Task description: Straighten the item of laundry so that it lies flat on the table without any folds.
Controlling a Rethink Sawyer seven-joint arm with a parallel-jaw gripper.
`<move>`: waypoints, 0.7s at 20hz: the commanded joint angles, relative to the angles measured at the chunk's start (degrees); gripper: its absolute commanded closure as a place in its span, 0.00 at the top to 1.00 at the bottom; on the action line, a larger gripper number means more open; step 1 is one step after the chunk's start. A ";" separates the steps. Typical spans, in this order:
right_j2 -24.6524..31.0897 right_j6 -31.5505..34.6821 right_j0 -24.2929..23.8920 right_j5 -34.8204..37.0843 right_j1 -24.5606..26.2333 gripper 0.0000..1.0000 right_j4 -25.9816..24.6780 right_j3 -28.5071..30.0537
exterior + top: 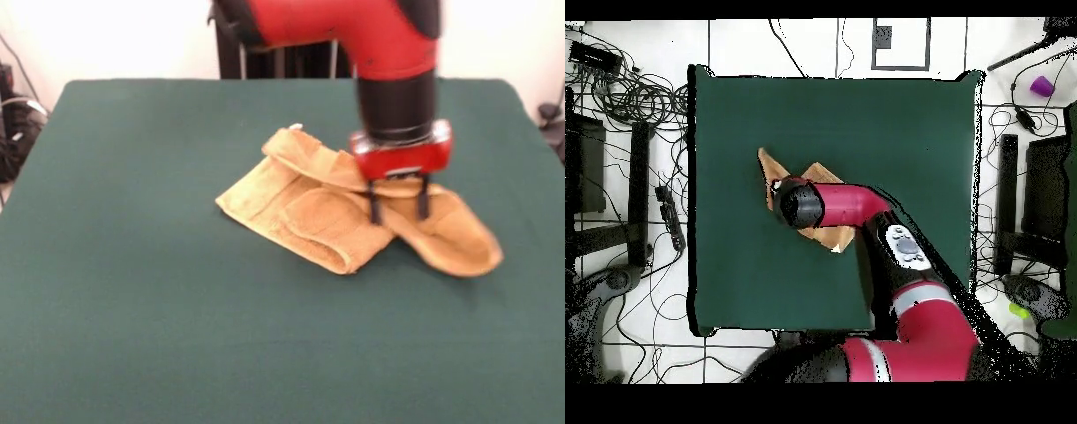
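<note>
Lying crumpled just past the middle of the green bench [132, 291], the orange-yellow towel [300, 216] has a rolled fold at its 6 o'clock edge and a rounded flap at 4 o'clock. Above that flap, the end effector [399, 210] hangs with prongs spread, tips touching cloth.

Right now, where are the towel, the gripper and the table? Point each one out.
towel [305, 225]: front view, on the folded layer at its middle.
gripper [399, 205]: front view, midway between the two dark fingertips, down at the towel.
table [132, 283]: front view, on a bare stretch of the green top.
</note>
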 commanded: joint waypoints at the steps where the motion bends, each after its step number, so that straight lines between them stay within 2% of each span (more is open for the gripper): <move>1: 0.80 19.32 9.89 1.44 -6.95 1.00 7.62 10.34; 3: 1.31 18.97 10.13 2.80 -10.14 1.00 9.41 12.68; 6: 3.96 17.82 8.53 0.17 -14.65 1.00 11.20 18.57; 9: 6.69 16.18 6.15 -4.15 -17.34 1.00 11.08 24.61; 14: 8.02 13.64 3.70 -8.18 -20.31 1.00 9.20 31.44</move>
